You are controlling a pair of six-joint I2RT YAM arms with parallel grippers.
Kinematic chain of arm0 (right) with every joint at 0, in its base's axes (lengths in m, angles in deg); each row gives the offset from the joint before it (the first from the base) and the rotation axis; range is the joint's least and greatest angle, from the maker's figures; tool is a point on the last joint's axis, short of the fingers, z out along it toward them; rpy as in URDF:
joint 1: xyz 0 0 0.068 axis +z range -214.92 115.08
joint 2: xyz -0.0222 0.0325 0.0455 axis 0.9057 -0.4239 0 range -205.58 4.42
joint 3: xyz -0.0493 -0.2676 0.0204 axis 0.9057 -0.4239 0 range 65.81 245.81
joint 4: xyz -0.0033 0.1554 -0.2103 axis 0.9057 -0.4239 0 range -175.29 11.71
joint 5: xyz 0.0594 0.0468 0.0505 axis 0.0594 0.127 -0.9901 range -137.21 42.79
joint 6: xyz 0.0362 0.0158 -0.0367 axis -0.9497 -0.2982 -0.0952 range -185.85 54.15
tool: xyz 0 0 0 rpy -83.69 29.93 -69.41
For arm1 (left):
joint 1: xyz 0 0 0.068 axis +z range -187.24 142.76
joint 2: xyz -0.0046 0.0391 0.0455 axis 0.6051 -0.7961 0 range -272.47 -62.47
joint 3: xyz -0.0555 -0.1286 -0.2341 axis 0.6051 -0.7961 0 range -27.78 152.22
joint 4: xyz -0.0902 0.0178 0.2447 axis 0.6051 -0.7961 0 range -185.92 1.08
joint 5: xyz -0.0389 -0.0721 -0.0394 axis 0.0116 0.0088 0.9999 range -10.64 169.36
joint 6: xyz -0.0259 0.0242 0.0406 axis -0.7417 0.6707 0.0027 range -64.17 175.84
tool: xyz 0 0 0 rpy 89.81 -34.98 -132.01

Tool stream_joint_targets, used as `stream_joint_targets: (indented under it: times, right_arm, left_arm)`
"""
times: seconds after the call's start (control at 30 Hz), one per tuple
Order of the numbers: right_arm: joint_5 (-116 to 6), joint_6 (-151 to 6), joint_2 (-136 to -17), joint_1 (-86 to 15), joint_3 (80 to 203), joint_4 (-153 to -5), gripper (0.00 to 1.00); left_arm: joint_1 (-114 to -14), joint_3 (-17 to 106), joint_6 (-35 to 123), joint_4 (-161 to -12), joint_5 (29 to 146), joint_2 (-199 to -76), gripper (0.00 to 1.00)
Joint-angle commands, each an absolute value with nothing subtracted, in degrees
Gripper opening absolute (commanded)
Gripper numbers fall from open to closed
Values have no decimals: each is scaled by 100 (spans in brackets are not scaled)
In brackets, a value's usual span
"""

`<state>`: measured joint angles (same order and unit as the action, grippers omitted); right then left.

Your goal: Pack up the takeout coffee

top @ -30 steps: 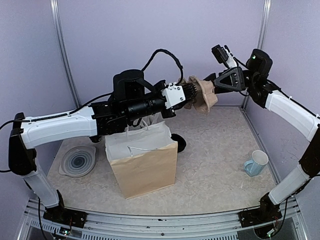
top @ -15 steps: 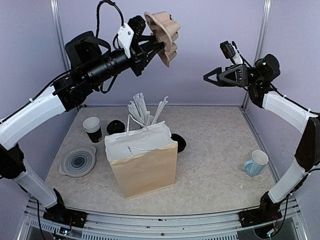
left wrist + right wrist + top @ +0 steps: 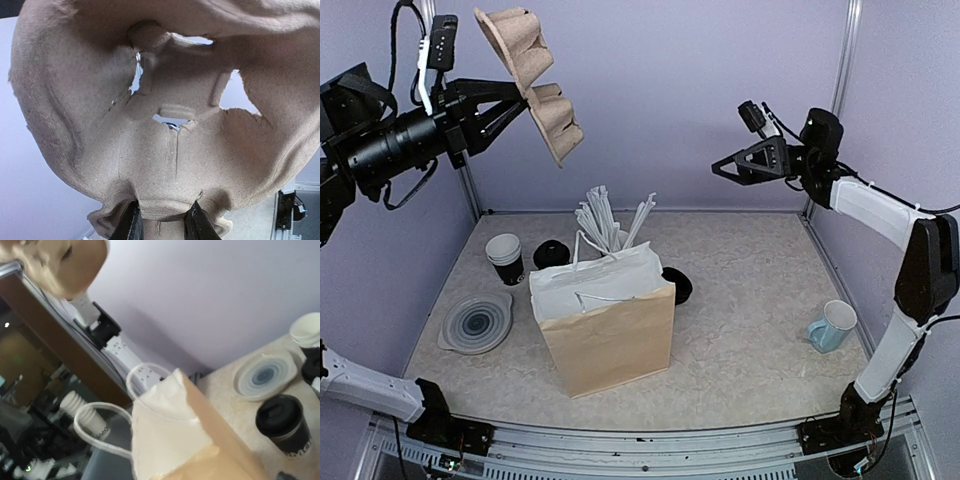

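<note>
Left gripper (image 3: 523, 98) is pinching the edge of the pulp cup carrier (image 3: 552, 120), holding it tilted high in the air at the back left. Right gripper (image 3: 728, 166) is hanging raised at the back right, jaws spread wide and gripping nothing. Takeout coffee (image 3: 676, 284) is standing upright on the table (image 3: 750, 290), lid on, outside the paper bag (image 3: 610, 335) and just beside its far right corner, partly hidden behind it.
</note>
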<state>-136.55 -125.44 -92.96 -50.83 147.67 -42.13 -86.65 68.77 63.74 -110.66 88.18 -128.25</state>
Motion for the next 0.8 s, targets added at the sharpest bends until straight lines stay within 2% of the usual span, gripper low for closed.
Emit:
stream_joint_targets:
  times: [0.0,0.03,0.07,0.13,0.27,0.43,0.7,0.77]
  right_arm:
    - [-12446,-7393,-9603,-4819,16670,-10601,99]
    - [-11703,-5908,-9762,-4555,17610,-11760,100]
    - [-10984,-4979,-9860,-4241,18018,-12391,100]
    - [-10476,-3958,-9906,-3795,18247,-12814,100]
    - [-10459,-3185,-10148,-3150,18482,-13288,99]
    - [-10143,-2155,-10705,-2369,19007,-14471,92]
    - [-9494,-2365,-11240,-1846,19288,-14645,84]
    - [-9459,-2505,-11328,-1768,19330,-14532,79]
  left_arm:
    - [-8688,6568,5622,-12381,9211,-12393,15]
    - [-8696,6506,5611,-12553,9237,-12271,15]
    - [-8702,6441,5485,-12670,9258,-12183,15]
    - [-8707,6375,5351,-12910,9286,-11985,15]
    - [-8733,6401,5201,-13380,9294,-11886,14]
    - [-8741,6436,5170,-13583,9058,-11717,14]
    - [-8738,6296,5227,-13533,8993,-11581,14]
    - [-8741,6248,5240,-13511,9010,-11588,14]
